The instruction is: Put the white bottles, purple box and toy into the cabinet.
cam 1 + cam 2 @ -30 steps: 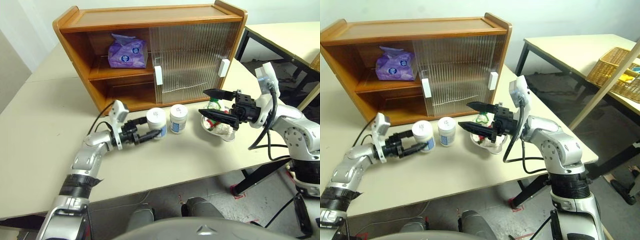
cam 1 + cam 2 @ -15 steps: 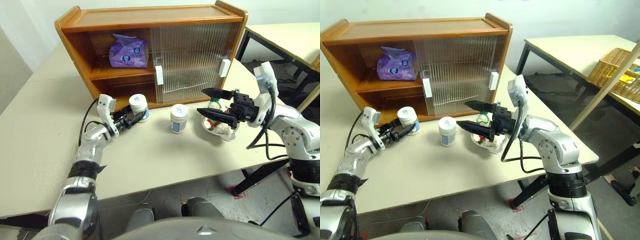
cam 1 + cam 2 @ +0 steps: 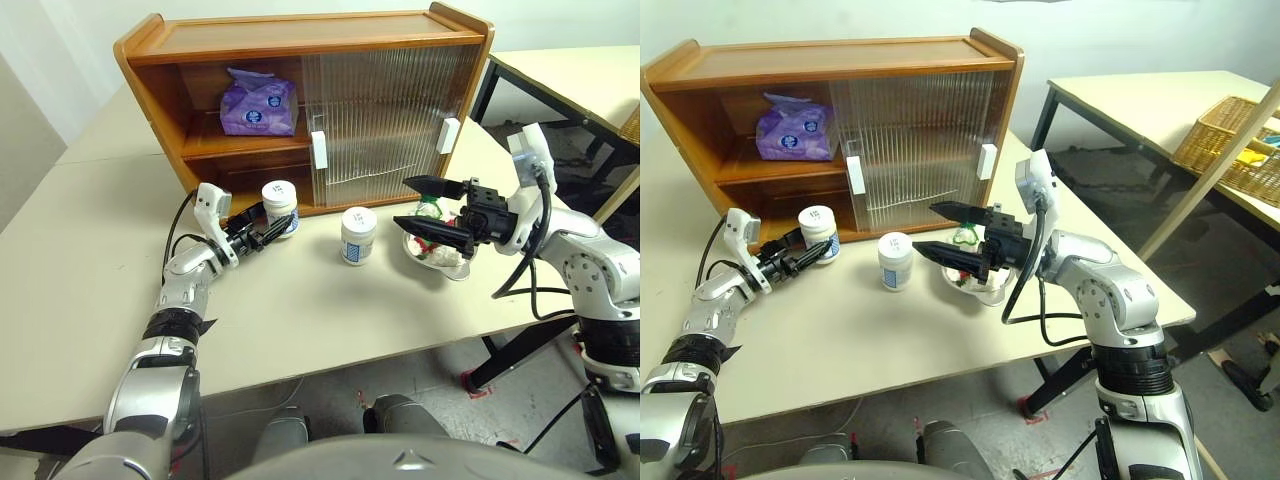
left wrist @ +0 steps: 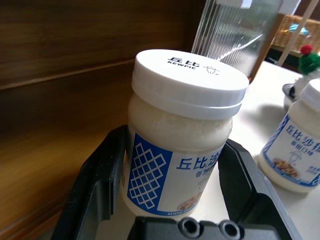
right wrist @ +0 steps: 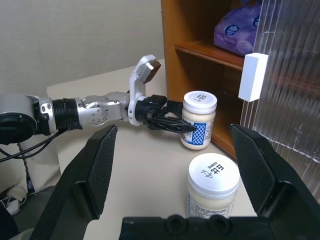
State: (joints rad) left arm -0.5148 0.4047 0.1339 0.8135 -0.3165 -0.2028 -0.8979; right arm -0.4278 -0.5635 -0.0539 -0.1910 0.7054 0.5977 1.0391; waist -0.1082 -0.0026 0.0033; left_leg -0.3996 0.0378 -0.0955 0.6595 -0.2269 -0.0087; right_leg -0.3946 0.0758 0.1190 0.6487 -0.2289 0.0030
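Cabinet first, since it sets the risks: its left side stands open, with the purple box already on the middle shelf and the lower bay beneath it bare. We hold one white bottle clamped between the left gripper's fingers, just in front of the wooden lip of that lower bay. We judge the main hazard to be the bottle's base catching that lip as it goes in, which could tip it or twist it out of the grip (the fingers hold it low on the label, so the lidded top is free to swing). The second white bottle stands on the table near the sliding door, between our two arms; a careless sweep could knock it over. Our right gripper hangs spread wide and empty above the toy in its glass bowl, and a clumsy descent there could shove or upset the bowl
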